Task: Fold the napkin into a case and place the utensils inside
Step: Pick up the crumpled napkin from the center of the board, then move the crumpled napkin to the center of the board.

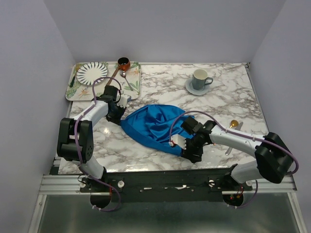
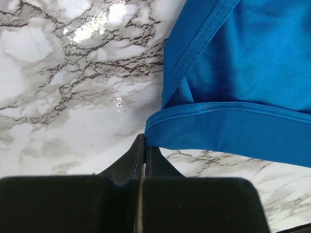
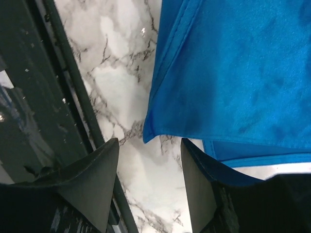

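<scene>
Roughly in the middle of the marble table (image 1: 160, 80) lies the napkin (image 1: 155, 126), a bright blue cloth bunched into a rumpled oval rather than a flat square or pouch. Its folds overlap, and a stitched hem shows along the edges in both wrist views.

At the cloth's left end, the left gripper (image 2: 145, 141) has its jaws pressed together. The corner of the hem runs straight into their tips and appears to be pinched there. The cloth beside them stands slightly off the marble.

At the near right end, the right gripper (image 3: 149, 141) hangs over the table with its jaws well apart and nothing between them. One loose corner of the napkin lies on the marble just beyond the gap, and the dark rail of the table's near edge runs along one side of the wrist view.

The utensils sit to the right of the cloth, mostly hidden by the right arm. The gold-coloured spoon (image 1: 234, 124) shows its bowl on the arm's far side, and a slim silver piece (image 1: 228, 151) shows on its near side.

Farther back, a grey cup (image 1: 199, 78) stands on a saucer (image 1: 190, 88). In the far left corner, a patterned tray (image 1: 133, 83) holds a striped plate (image 1: 91, 73), a brown-handled spoon (image 1: 116, 73) and a small brown pot (image 1: 124, 63).
</scene>
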You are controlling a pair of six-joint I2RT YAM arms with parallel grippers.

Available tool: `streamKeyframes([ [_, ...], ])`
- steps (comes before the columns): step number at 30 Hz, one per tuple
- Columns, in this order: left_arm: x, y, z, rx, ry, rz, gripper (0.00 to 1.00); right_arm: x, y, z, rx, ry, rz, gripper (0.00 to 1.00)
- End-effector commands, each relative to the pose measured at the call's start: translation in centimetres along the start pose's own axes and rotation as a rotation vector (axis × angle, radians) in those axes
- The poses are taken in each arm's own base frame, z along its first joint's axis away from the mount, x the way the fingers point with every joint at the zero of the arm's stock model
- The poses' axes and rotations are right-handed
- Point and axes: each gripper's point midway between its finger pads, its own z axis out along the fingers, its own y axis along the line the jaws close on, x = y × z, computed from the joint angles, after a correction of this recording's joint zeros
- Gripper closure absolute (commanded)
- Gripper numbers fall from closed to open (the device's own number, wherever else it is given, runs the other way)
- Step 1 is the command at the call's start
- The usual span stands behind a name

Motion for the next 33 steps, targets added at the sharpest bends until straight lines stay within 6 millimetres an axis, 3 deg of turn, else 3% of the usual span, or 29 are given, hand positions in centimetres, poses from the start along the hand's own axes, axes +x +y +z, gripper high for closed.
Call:
streamKeyframes([
  [1,-1.0,-0.4,-0.7,0.023,-0.049,-0.002,1.00,-0.4,-1.2,1.5,0.041,0.000,0.024,0.38],
  [5,-0.8,-0.5,-0.5,0.027,-0.048,-0.003,1.00,-0.7,-1.0,2.5,0.012,-0.008,0.038,0.44],
  [9,-0.8,-0.4,-0.3,0.026,-0.047,-0.001,1.00,-0.5,-0.8,3.3,0.007,0.010,0.057,0.58],
  [11,-0.9,-0.5,-0.4,0.032,-0.052,0.001,1.00,-0.3,-0.8,3.4,0.008,0.016,0.069,0.76],
  [13,-1.1,-0.8,-0.7,0.053,-0.059,0.002,1.00,-0.6,-1.1,2.9,0.027,0.007,0.080,0.99],
  [15,-1.7,-1.2,-1.6,0.090,-0.080,0.030,1.00,-0.9,-1.0,2.0,0.044,-0.002,0.108,0.99],
  [19,-3.1,-2.1,-4.5,0.119,-0.147,0.082,1.00,-3.2,-1.8,-3.0,0.183,-0.142,0.094,0.99],
  [21,-4.2,-2.1,-6.8,0.098,-0.213,0.126,1.00,-3.5,-3.4,-5.6,0.300,-0.174,0.104,0.99],
  [27,-6.2,-1.6,-13.1,0.000,-0.345,0.274,1.00,-2.4,-7.9,-13.2,0.520,-0.223,0.152,1.00],
  [28,-6.3,-1.4,-13.8,-0.014,-0.349,0.305,1.00,-3.0,-9.0,-15.6,0.575,-0.265,0.157,0.99],
  [30,-6.0,-1.1,-15.4,-0.050,-0.347,0.416,1.00,-2.0,-11.0,-19.1,0.676,-0.289,0.188,0.99],
  [31,-5.8,-0.9,-15.9,-0.070,-0.347,0.452,1.00,-2.8,-12.0,-22.2,0.747,-0.327,0.184,0.99],
  [33,-5.5,-0.2,-17.4,-0.139,-0.357,0.564,1.00,-2.1,-13.3,-25.6,0.840,-0.334,0.207,0.99],
])
